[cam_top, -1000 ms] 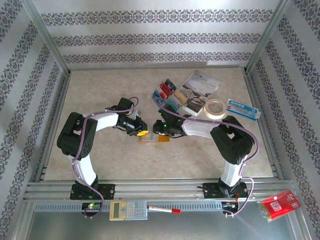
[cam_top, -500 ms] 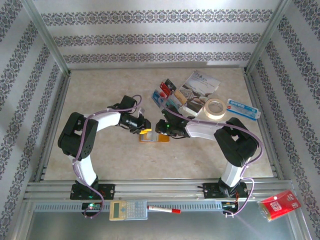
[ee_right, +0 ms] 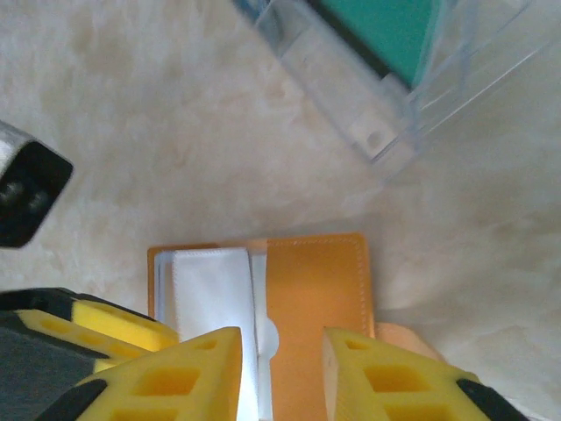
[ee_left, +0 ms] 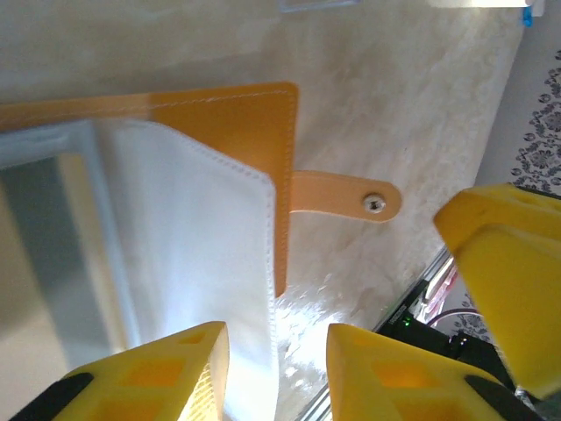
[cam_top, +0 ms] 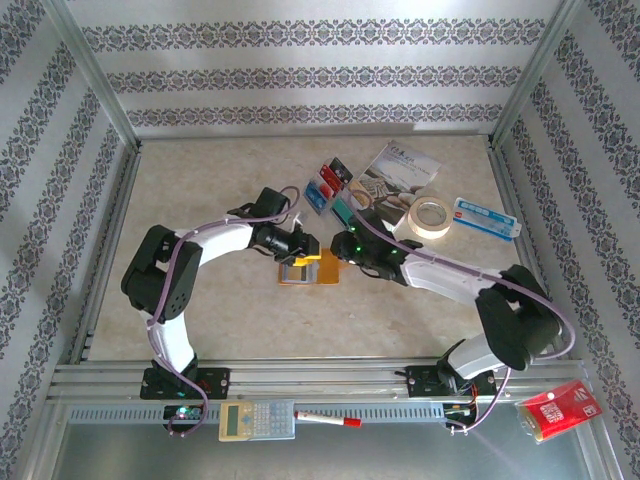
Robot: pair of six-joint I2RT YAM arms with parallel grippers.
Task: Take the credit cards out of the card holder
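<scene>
The orange card holder (cam_top: 310, 270) lies open on the table, its white-clear sleeves (ee_left: 175, 228) folded out and its strap tab (ee_left: 346, 195) pointing away. My left gripper (cam_top: 302, 250) hovers at its left half, jaws apart, with the sleeve's edge (ee_left: 273, 351) loose between the yellow fingertips (ee_left: 175, 377). From the other side my right gripper (cam_top: 335, 255) hangs over the orange flap (ee_right: 316, 307), open and empty. Blue, red and black credit cards (cam_top: 328, 183) lie fanned behind. A teal card (ee_right: 386, 31) sits in a clear sleeve strip just beyond the holder.
A printed brochure (cam_top: 400, 170), a roll of tape (cam_top: 432, 217) and a white-and-blue box (cam_top: 487, 218) lie at the back right. On the near rail are a calculator (cam_top: 257, 420), a red marker (cam_top: 328, 420) and a red packet (cam_top: 560, 408).
Both grippers have shifted right and toward the back, the right arm stretching out low. Both pairs of jaws have widened. The card holder stays on the table.
</scene>
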